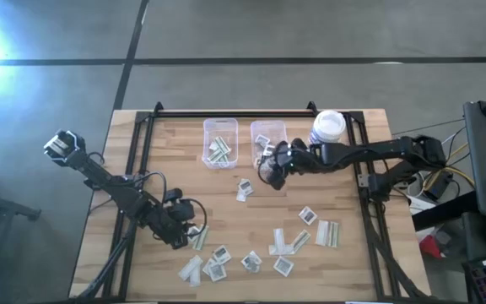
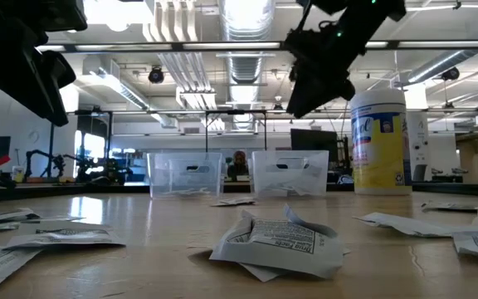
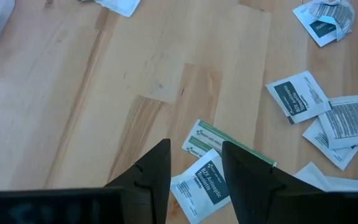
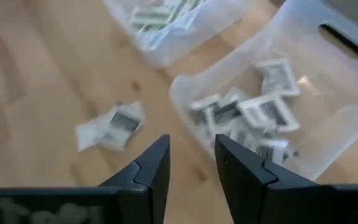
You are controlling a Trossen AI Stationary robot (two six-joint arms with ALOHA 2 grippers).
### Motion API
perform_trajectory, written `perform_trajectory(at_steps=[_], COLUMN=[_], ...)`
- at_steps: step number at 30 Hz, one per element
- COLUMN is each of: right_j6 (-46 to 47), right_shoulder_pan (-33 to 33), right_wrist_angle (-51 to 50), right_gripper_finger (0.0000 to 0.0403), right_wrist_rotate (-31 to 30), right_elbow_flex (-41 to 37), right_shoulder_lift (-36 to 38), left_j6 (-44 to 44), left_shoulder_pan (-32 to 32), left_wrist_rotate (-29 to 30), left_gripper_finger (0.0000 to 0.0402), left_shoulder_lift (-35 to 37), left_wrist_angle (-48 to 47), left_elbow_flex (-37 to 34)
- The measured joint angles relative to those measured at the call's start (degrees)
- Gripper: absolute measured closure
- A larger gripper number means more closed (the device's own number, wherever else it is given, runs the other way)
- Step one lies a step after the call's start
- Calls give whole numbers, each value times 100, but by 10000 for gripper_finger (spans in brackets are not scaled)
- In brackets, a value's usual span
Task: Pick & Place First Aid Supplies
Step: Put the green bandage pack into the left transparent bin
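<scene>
First aid supplies lie flat and scattered on the wooden table: square white packets and long pale strips toward the near edge. My left gripper hovers open over a square packet that overlaps a strip; its fingers touch neither. My right gripper hangs open and holds nothing, just before the near end of the right clear bin, which holds square packets. The left clear bin holds strips. A crumpled pair of packets lies on the table beside my right gripper.
A white-lidded yellowish jar stands at the far right next to the bins. More square packets lie to the right of my left gripper. Bare wood stretches across the table's left and middle. Black frame rails border the table.
</scene>
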State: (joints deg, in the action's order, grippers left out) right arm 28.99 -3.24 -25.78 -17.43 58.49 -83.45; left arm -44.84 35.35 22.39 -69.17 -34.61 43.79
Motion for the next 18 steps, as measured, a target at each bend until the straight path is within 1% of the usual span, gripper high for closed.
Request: perform_trajectory(at_steps=[4,10,15,18], right_j6=[232,444,687,748], right_shoulder_pan=[425,1076,1484,1663], right_wrist_angle=[-202,-248,-246,-238], right_gripper_finger=[290,303,313,319], right_wrist_rotate=[-7,-51,-58,-72], right_elbow_flex=[-1,-12,-23,-31], right_shoulder_lift=[159,166,159,159], left_j6=[8,-89,-162,-166], left_shoulder_pan=[0,0,0,-7], left_wrist_rotate=[-2,-72,-60,46], left_gripper_finger=[266,266,265,256], left_shoulder_lift=[0,0,0,0], left_wrist_angle=[0,4,10,17], left_elbow_flex=[-11,-11,-105,-237])
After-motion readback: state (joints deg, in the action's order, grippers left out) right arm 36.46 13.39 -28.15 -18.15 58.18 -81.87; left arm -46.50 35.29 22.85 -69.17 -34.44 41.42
